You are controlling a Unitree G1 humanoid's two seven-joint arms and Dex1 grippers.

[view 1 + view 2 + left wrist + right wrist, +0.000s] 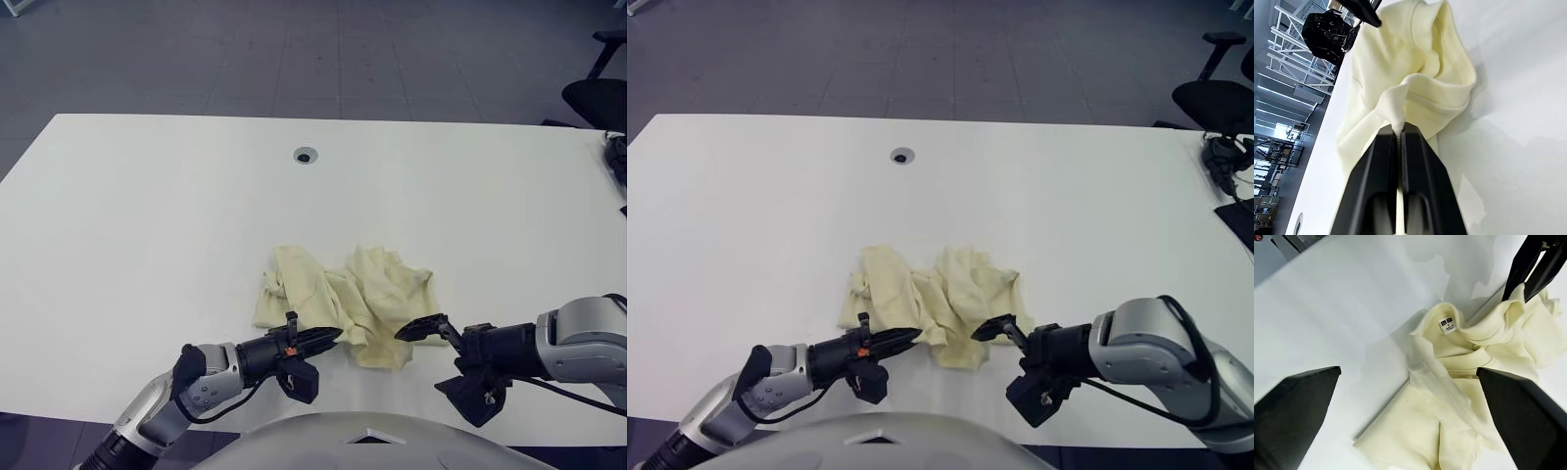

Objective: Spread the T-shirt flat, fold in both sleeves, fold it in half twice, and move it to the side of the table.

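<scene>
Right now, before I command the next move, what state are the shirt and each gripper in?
T-shirt: crumpled in a heap on the table, not spread, no fold made.
Left gripper: shut, pinching a fold of the T-shirt.
Right gripper: open, at the T-shirt's near edge, holding nothing.

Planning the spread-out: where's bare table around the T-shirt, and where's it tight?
Bare table left of the T-shirt out to the left edge, beyond it up to the grommet, and on its right. Tight along the near edge: left gripper pinches a fold, right gripper hangs open at its near corner.
</scene>
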